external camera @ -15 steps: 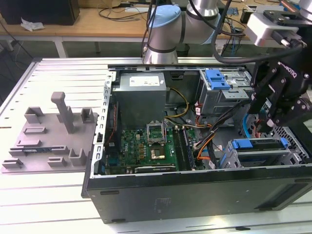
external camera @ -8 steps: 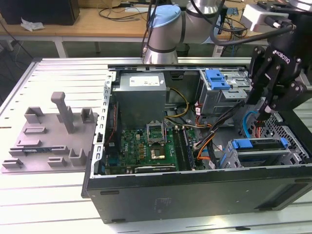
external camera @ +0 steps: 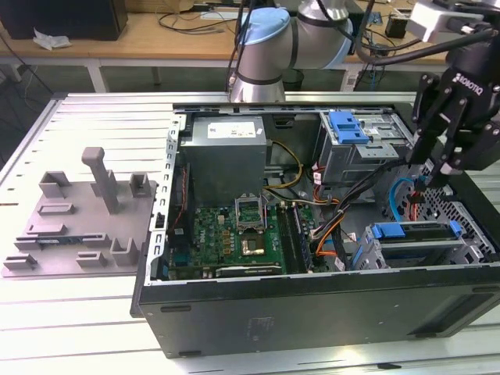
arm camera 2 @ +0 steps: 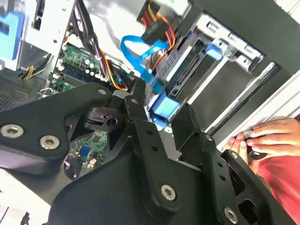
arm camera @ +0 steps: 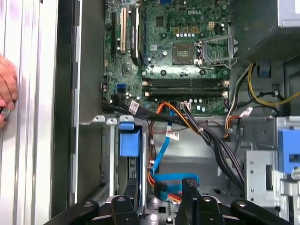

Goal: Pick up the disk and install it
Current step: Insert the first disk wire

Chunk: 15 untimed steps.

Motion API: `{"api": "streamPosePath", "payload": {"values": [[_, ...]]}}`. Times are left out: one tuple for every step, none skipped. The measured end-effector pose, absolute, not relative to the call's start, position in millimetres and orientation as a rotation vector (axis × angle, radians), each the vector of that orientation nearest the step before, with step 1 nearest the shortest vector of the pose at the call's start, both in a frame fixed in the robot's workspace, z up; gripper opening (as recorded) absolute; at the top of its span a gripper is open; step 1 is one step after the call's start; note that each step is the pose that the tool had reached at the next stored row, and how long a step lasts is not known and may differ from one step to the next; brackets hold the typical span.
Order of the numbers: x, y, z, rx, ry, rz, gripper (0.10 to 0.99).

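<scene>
Slatted worktop (external camera: 78, 312) carries the open computer case (external camera: 312, 305), centre-right in the exterior view. Tool (external camera: 431, 168) hangs over the case at the exterior view's right, jaws spread fairly wide, gripping nothing. Disk (external camera: 426, 229) lies in the drive cage (external camera: 375, 258) at lower right, probably fully seated. A person's hand (arm camera 2: 267, 138) rests outside the case.

Lab: opened computer case (external camera: 312, 303) on slotted workbench (external camera: 78, 332).

I am wearing matte black all over my gripper (external camera: 428, 164), white lettering (external camera: 471, 80) running across its body and round silver screws (arm camera 2: 168, 191) dotting its linked fingers (arm camera 2: 150, 140). My arm (external camera: 312, 31) is showing silver-grey tube with a pale blue cap (external camera: 264, 35).
</scene>
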<state>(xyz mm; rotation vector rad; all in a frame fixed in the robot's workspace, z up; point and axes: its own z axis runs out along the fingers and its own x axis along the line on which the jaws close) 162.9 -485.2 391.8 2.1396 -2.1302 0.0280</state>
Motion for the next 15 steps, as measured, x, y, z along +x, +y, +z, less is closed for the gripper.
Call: {"api": "streamPosePath", "payload": {"values": [[166.9, -483.7, 391.5, 2.138, -2.129, 0.029, 0.506], [171.7, -481.8, 391.6, 2.136, -2.127, 0.032, 0.506], [174.4, -480.3, 391.7, 2.133, -2.125, 0.036, 0.506], [177.3, -477.2, 391.5, 2.126, -2.118, 0.051, 0.506], [178.1, -475.0, 391.3, 2.117, -2.111, 0.067, 0.506], [178.5, -473.6, 391.3, 2.109, -2.103, 0.083, 0.506], [179.0, -471.9, 391.3, 2.097, -2.093, 0.105, 0.506], [179.3, -470.3, 391.1, 2.087, -2.085, 0.121, 0.506], [179.9, -466.6, 391.2, 2.074, -2.078, 0.149, 0.506], [180.5, -465.8, 391.0, 2.073, -2.081, 0.153, 0.506], [181.0, -465.3, 391.0, 2.071, -2.084, 0.155, 0.506], [182.0, -464.5, 391.1, 2.066, -2.093, 0.159, 0.506], [182.4, -464.3, 391.1, 2.062, -2.099, 0.161, 0.506], [182.6, -464.2, 391.0, 2.056, -2.106, 0.162, 0.506], [182.8, -464.0, 391.0, 2.046, -2.117, 0.163, 0.506]]}}
